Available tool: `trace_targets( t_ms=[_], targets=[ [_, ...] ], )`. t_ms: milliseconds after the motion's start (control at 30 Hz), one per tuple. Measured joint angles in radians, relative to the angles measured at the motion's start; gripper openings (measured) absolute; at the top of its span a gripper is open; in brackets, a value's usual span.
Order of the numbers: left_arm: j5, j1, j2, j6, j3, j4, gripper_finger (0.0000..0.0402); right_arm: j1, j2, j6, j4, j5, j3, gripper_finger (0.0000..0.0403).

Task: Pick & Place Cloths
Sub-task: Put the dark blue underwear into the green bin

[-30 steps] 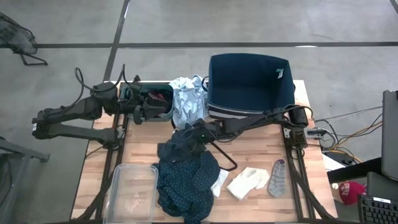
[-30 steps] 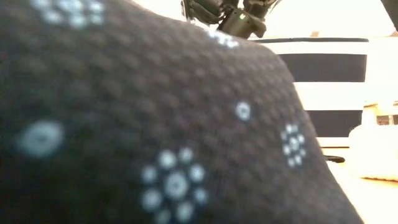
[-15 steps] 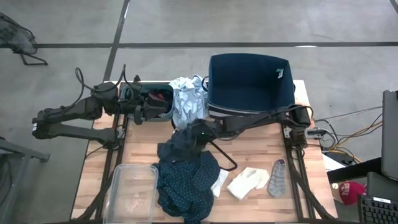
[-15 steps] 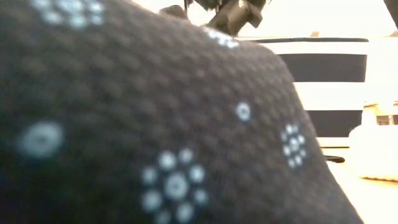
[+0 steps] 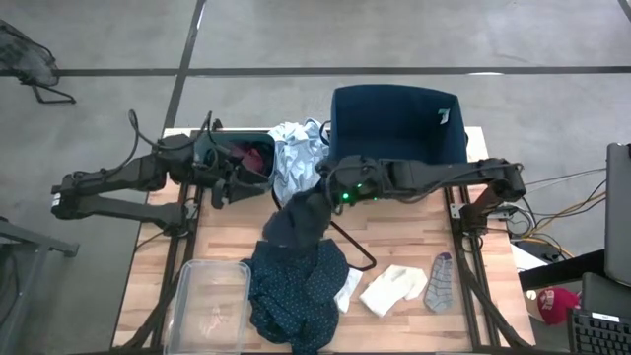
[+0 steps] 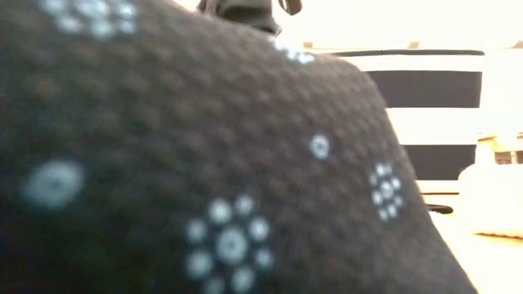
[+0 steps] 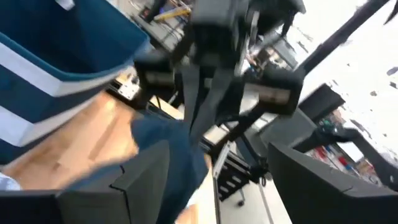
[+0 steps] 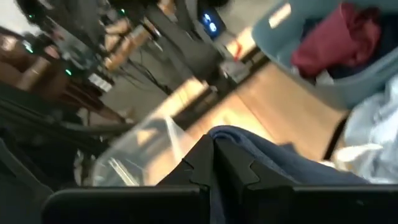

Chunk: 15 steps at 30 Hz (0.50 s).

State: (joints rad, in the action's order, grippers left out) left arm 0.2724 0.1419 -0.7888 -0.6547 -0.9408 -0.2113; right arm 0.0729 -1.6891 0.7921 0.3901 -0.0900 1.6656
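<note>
My right gripper point(image 5: 321, 197) is above the table's middle, shut on a dark blue-black cloth point(image 5: 294, 223). A navy dotted cloth point(image 5: 296, 294) lies spread at the near edge and fills the low view point(image 6: 204, 180). A pale blue cloth point(image 5: 296, 158) is heaped between the two bins. A maroon cloth point(image 5: 252, 154) sits in the teal bin point(image 5: 225, 140). White socks point(image 5: 389, 288) and a grey sock point(image 5: 439, 281) lie near right. My left gripper point(image 5: 225, 187) is open beside the teal bin's near side, touching nothing. My right gripper pinches a bunched fold at the top of the dark cloth point(image 8: 249, 146) between its two fingers point(image 8: 186, 171), coming from above and from the table's right. The cloth hangs below the gripper, and its lower end point(image 5: 268, 243) reaches the dotted cloth.
A big navy bin point(image 5: 394, 133) stands at the far edge under my right arm. A thin black wire hanger point(image 5: 353, 248) lies on the wood beside the hanging cloth. A clear plastic tub point(image 5: 207, 306) sits at the near left corner.
My right gripper has risen from the cloth pile and moved a little toward the far edge, and has closed. The dark cloth's top has been drawn up off the table into a hanging strip while its lower end stays by the dotted cloth. My left gripper has shifted slightly toward the near edge.
</note>
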Motion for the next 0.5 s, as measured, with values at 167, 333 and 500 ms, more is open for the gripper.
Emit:
trace_targets(
  t_ms=[167,333,500],
  targets=[
    [-0.002,-0.027,-0.054,0.017,0.006,0.033,0.0275,-0.007,-0.001,-0.012,-0.001,-0.016,0.085,0.0008],
    [-0.021,-0.041,-0.131,0.031,0.006,0.118,0.0275,-0.006,-0.042,-0.029,0.003,0.003,0.184,0.0008],
    [-0.036,-0.04,-0.183,0.027,0.006,0.146,0.0275,-0.006,-0.089,-0.034,0.01,0.051,0.287,0.0008]
  ],
)
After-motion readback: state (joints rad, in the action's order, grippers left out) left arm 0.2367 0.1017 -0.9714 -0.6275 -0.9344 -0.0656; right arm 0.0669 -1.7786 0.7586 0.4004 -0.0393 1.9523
